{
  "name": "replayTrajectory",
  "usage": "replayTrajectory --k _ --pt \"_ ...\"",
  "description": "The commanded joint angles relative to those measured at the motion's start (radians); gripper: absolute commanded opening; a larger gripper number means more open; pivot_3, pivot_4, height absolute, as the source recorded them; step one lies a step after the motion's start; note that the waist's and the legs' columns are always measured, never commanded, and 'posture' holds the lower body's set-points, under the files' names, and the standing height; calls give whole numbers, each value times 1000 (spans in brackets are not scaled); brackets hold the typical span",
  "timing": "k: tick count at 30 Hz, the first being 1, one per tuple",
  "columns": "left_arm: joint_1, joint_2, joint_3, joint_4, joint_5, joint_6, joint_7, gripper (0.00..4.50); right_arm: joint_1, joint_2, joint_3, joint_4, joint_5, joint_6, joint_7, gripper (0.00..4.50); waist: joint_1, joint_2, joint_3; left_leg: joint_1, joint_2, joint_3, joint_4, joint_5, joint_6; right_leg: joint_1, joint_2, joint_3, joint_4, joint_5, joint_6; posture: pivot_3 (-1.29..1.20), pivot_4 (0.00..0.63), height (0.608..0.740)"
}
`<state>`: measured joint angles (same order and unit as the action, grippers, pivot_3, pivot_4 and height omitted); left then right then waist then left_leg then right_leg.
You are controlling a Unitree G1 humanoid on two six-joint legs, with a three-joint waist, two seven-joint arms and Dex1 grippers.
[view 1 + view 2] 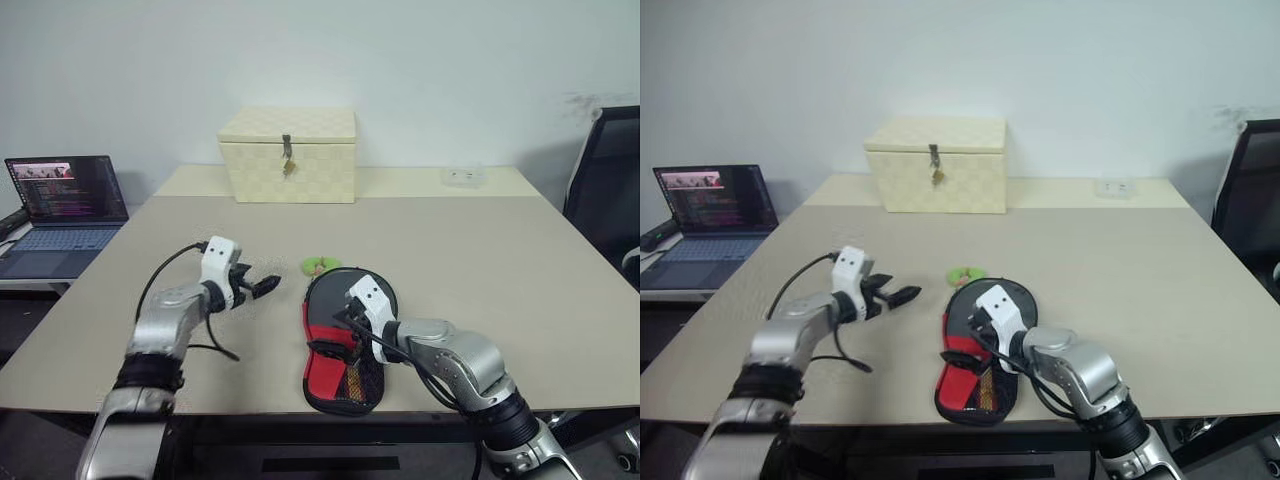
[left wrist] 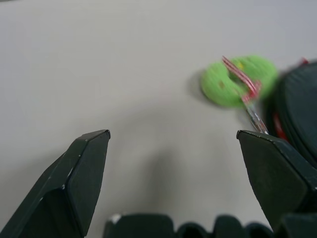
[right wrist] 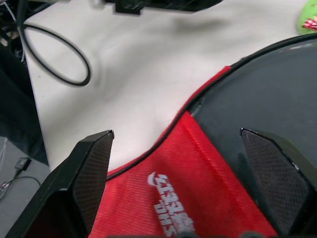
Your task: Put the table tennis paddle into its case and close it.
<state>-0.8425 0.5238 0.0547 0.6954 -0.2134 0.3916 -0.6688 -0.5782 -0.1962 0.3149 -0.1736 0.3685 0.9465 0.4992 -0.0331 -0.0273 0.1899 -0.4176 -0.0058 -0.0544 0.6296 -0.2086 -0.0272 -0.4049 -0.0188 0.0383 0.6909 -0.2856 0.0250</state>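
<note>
Soft case flat on smooth beige desk, both tools spread and empty.

The case (image 1: 345, 340), paddle-shaped black fabric with red mesh panel, lies under the right tool (image 3: 185, 148); left tool (image 1: 262, 283) hovers beside its green tag (image 2: 237, 79); woven cream box (image 1: 289, 154) stands well behind.

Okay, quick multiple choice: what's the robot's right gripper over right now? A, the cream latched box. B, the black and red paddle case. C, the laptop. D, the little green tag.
B: the right gripper hangs open over the red panel of the paddle case, as the right wrist view shows, while the cream box sits far back on the table.
</note>
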Motion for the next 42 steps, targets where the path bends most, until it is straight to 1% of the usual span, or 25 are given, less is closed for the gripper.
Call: replayTrajectory --k 1,5,9,16,24,25,26,27,35,37,42 --pt "-120 -19 -37 184 63 -104 -43 4462 -12 12 -12 -19 -14 -22 -14 4500 -1 0 0 0 0 0 0 0 0 0 0 0 0 0 0 0 150 740" --pt "-261 -62 -78 424 147 -216 -44 4462 -7 26 -16 -24 -25 -15 -35 4500 -2 0 0 0 0 0 0 0 0 -1 0 0 0 0 0 0 150 740" --pt "-342 -105 -90 560 203 -270 -16 4462 3 41 -22 -36 -32 -4 -56 4500 -2 0 0 -1 0 0 0 0 0 -1 0 0 -1 0 1 0 150 740" --pt "-401 -182 -84 634 266 -294 22 4462 33 50 -28 -67 -31 17 -89 4500 -1 -1 0 -2 -1 0 0 0 0 -1 0 -1 -1 -1 1 0 150 740" --pt "-384 -237 -81 654 313 -288 55 4462 94 54 -27 -148 -21 70 -126 4500 0 -1 0 -2 -1 0 0 0 0 -1 0 -1 0 -1 1 0 150 740" --pt "-381 -241 -81 654 317 -288 60 4113 100 54 -29 -155 -21 76 -129 4500 0 -1 0 -2 -1 0 0 0 0 -1 0 -1 0 -1 1 0 150 740" --pt "-379 -243 -81 655 321 -287 63 3953 103 55 -31 -160 -20 81 -132 4500 0 -1 0 -2 -1 0 1 0 0 -1 0 -1 0 -1 1 0 150 740" --pt "-378 -245 -81 655 325 -286 69 3623 105 55 -31 -161 -20 83 -134 4500 0 -1 0 -2 -1 0 1 0 0 -1 0 -1 0 -1 1 0 150 740" --pt "-359 -243 -73 656 338 -281 102 645 95 59 -30 -145 -26 75 -132 4500 -1 -1 0 -1 -1 0 1 0 0 -1 0 -1 1 -1 1 0 150 740" --pt "-358 -240 -67 656 336 -282 116 57 90 57 -31 -138 -28 70 -129 4500 -1 -1 0 -1 -1 0 1 0 0 -1 0 0 2 -1 1 0 150 740" --pt "-356 -223 -2 648 295 -293 181 23 75 54 -36 -117 -41 32 -126 4500 -3 -1 0 0 -1 0 1 0 0 -1 0 0 4 -1 1 0 150 740"
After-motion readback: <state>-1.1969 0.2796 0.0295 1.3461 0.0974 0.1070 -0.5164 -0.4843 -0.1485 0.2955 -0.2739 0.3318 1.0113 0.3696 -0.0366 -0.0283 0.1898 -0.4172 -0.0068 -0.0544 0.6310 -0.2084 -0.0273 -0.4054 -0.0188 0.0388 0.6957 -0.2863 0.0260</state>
